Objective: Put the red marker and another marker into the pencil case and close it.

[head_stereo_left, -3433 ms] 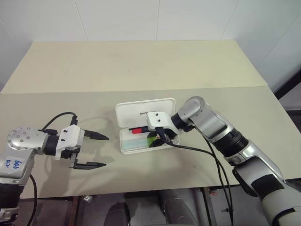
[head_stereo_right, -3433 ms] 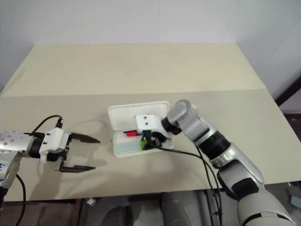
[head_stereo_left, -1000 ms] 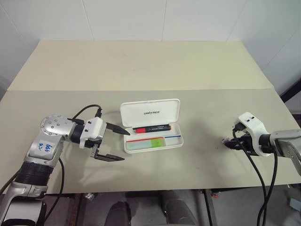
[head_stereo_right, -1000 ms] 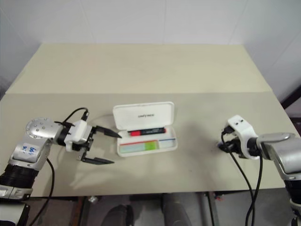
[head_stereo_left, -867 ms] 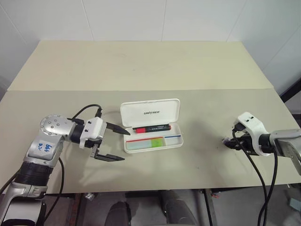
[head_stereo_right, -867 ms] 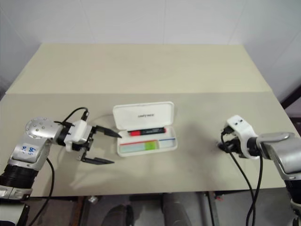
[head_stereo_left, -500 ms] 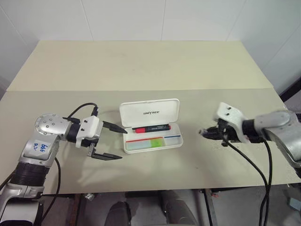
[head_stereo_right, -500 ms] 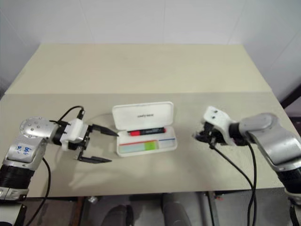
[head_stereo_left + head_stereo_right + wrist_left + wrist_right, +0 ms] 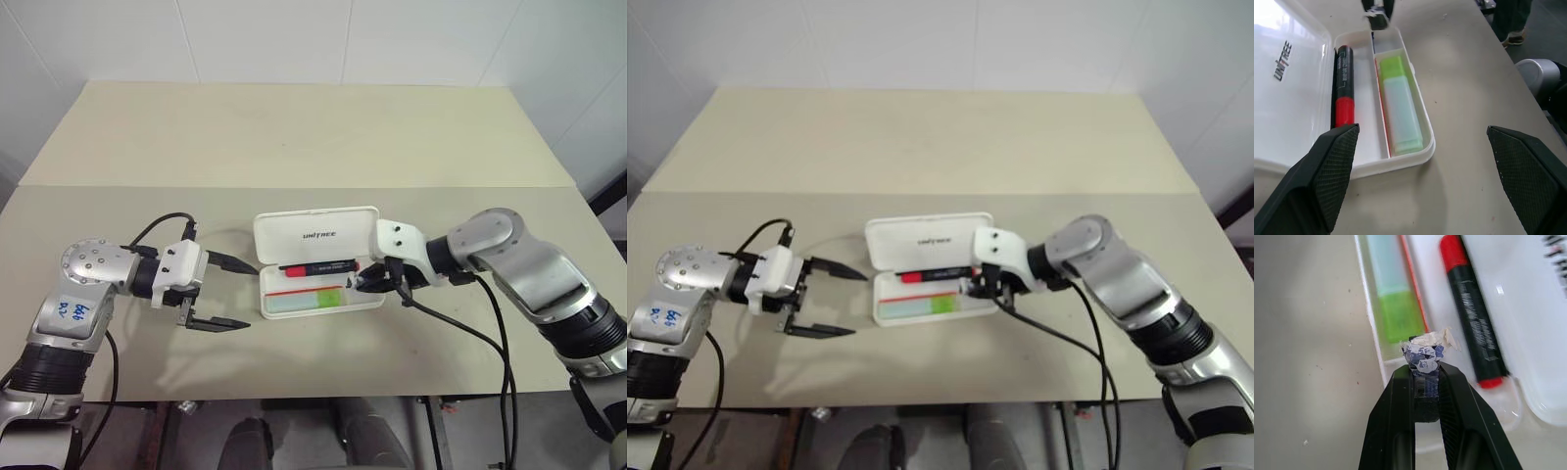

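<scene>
Two markers sit in the pencil case (image 9: 318, 264), which lies open mid-bench (image 9: 294, 137), lid folded back toward 12 o'clock with the UNITREE lettering showing. Red marker (image 9: 315, 265) lies lengthwise in the tray's far channel, red cap toward 9 o'clock. Pale green block (image 9: 1399, 104) is in the near channel, on the other side of the thin red/blue divider stripe, its bright green end toward 3 o'clock. Right gripper (image 9: 364, 284) is at the case's 3 o'clock end, jaws pressed together and pinching a small dark stub (image 9: 1423, 363) with a scrap of crumpled white paper or tape on its tip; in the right wrist view that stub hangs over the small end compartment of the tray, between the green block's bright end and the red marker's red tail. Cannot tell whether the stub touches the case. Left gripper (image 9: 227, 293) is at 9 o'clock of the case, just beside it but apart, jaws spread wide and holding nothing, pointed at the case's short end. Cables trail off both wrists across the bench.
</scene>
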{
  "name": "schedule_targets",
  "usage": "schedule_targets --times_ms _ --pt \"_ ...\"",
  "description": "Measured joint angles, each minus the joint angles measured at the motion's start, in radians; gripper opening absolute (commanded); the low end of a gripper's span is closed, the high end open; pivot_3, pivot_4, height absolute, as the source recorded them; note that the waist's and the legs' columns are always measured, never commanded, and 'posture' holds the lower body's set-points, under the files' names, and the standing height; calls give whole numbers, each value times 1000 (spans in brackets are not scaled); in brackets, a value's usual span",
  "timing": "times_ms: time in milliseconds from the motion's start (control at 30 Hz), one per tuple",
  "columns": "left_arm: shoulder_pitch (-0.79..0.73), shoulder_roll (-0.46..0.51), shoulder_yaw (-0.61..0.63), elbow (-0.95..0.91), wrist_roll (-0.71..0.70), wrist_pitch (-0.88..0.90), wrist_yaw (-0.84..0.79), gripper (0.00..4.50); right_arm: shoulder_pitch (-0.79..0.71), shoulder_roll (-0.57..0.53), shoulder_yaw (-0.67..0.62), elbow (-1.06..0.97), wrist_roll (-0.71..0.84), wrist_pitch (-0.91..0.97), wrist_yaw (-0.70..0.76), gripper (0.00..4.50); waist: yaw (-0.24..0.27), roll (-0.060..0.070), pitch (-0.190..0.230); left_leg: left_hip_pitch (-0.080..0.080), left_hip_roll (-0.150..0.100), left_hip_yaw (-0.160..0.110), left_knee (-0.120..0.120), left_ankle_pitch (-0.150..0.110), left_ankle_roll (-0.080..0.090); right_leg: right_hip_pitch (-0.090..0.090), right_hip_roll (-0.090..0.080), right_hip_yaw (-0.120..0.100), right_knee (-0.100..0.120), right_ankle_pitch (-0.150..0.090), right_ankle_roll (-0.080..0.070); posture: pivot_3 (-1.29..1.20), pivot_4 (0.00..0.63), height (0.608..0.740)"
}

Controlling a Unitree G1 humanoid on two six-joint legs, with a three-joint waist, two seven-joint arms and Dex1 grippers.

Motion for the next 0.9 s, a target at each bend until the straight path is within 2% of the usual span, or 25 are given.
schedule_targets --times_ms 333,367,433,700,800,900 --pt "21 4 16 -36 -3 16 26 4500 2 3 13 53 -61 -45 41 337 -5 0 0 0 0 0 0 0 0 0 0 0 1 0 0 0 150 740" --pt "21 4 19 -36 -3 17 28 4500 2 8 13 57 -68 -48 41 1052 -5 0 0 0 0 0 0 0 0 0 0 0 1 0 0 0 150 740" --pt "21 4 24 -36 -3 17 29 4500 2 24 13 67 -70 -54 40 1564 -5 0 0 0 0 0 0 0 0 0 1 0 1 0 0 0 150 740" --pt "21 4 27 -36 -3 17 29 4500 2 34 13 72 -69 -55 52 4438 -4 0 0 0 0 0 1 0 0 0 0 0 1 0 0 0 150 740" --pt "21 4 27 -36 -3 17 29 4500 2 36 2 74 -63 -62 59 4477 -5 0 0 0 0 0 1 0 0 0 0 0 1 0 0 0 150 740" --pt "21 4 27 -35 -3 16 30 4500 19 44 -68 71 0 -116 89 4477 -4 0 0 0 0 0 0 0 0 0 0 0 1 0 0 0 150 740"
